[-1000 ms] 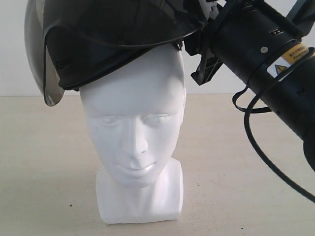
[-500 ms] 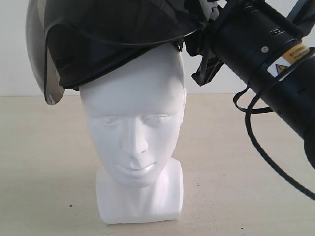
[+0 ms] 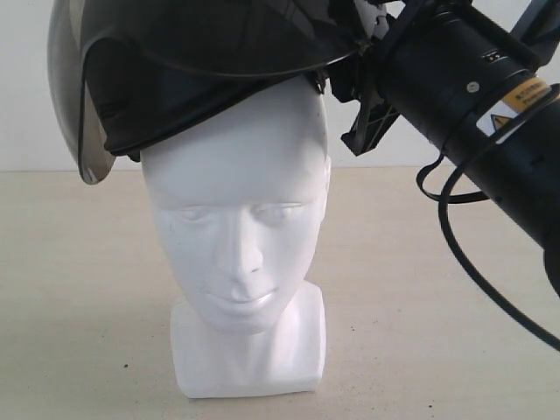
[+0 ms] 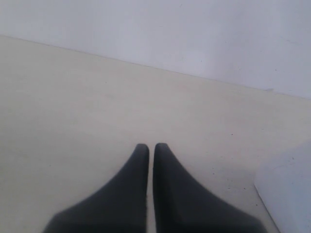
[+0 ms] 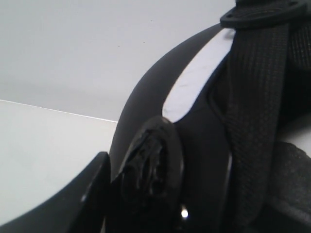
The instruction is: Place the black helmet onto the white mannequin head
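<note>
Matte black and round, the black helmet (image 3: 201, 52) sits tilted on the crown of the white mannequin head (image 3: 236, 227). Its rim is low over the brow on the view's left and lifted on the right, so the whole face is uncovered. Its smoky, mirrored visor (image 3: 68, 105) curves down beside the temple. The head is glossy and bald, with a moulded face and a blocky base standing on the pale, speckled table (image 3: 87, 306).

The right gripper (image 3: 354, 66) grasps the helmet's raised rim. In the right wrist view one dark finger (image 5: 90, 194) lies against the smooth outer shell, with a woven strap (image 5: 257, 111) and padding inside. Behind the gripper, the thick black right arm (image 3: 472, 96) slants across the upper right, bearing a yellow label (image 3: 525, 92). A black cable (image 3: 451, 236) loops below it, clear of the head.

The left gripper (image 4: 150, 146) hangs over bare table, its tapered fingers pressed nearly together with nothing between them. A plain white wall (image 4: 194, 39) stands behind.
</note>
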